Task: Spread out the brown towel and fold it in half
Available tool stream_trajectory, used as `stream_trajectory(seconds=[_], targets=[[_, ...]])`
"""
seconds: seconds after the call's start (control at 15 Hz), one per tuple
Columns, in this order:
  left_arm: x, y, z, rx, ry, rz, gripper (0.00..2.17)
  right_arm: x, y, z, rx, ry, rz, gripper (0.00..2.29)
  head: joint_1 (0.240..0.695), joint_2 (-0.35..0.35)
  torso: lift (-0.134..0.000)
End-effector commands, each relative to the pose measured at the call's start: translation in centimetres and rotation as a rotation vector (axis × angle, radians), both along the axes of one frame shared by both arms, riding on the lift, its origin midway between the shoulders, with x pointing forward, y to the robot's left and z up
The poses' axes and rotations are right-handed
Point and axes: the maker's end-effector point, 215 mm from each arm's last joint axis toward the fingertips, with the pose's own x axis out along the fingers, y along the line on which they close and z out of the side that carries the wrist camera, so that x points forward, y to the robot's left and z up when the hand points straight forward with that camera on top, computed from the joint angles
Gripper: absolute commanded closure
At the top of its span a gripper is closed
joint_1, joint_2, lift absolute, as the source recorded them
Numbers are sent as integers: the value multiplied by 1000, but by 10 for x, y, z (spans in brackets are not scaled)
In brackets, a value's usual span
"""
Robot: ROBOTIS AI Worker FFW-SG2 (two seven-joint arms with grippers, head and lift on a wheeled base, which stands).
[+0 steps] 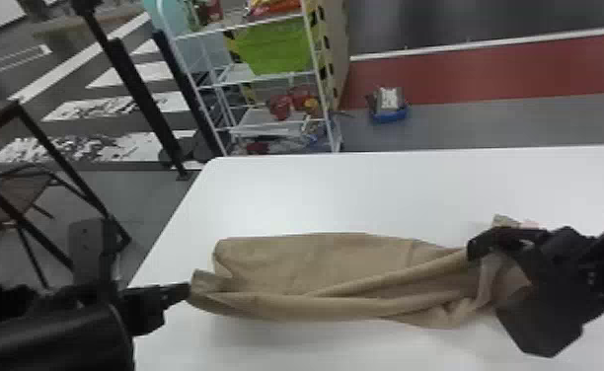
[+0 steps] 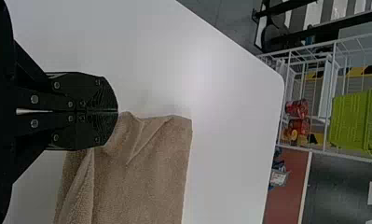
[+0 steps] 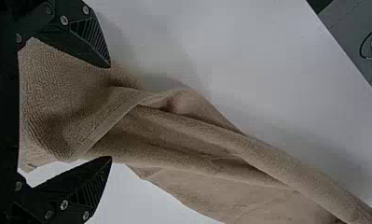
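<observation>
The brown towel (image 1: 335,266) stretches bunched across the white table (image 1: 345,195), one end toward the table's left edge. Over that side of the table my left gripper (image 2: 117,112) pinches a corner; farther right over it, my right gripper (image 3: 111,112) stands wide around loose folds. I judge the cloth light, limp, grippy and hard to damage, best taken by its hemmed corners. I can make out no label or writing on it.

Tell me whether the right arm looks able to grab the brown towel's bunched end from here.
Likely yes: the brown towel already runs between the open fingers of the right gripper, with nothing else seen between them.
</observation>
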Motion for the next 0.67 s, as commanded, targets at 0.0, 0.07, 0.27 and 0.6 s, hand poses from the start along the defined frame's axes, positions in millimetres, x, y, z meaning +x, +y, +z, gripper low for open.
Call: stream_trajectory(seconds=[0.0, 0.07, 0.27, 0.6], targets=[[0, -2, -3, -6, 4, 0, 1970, 3, 0, -2, -3, 10, -25, 306, 695, 350, -134], [0, -2, -3, -6, 4, 0, 1970, 3, 1, -2, -3, 11, -23, 380, 695, 350, -134], [0, -1, -2, -6, 2, 1, 1970, 6, -5, -4, -6, 21, -67, 471, 695, 350, -134], [0, -1, -3, -5, 4, 1, 1970, 9, -3, -1, 2, 18, -76, 481, 695, 350, -134]])
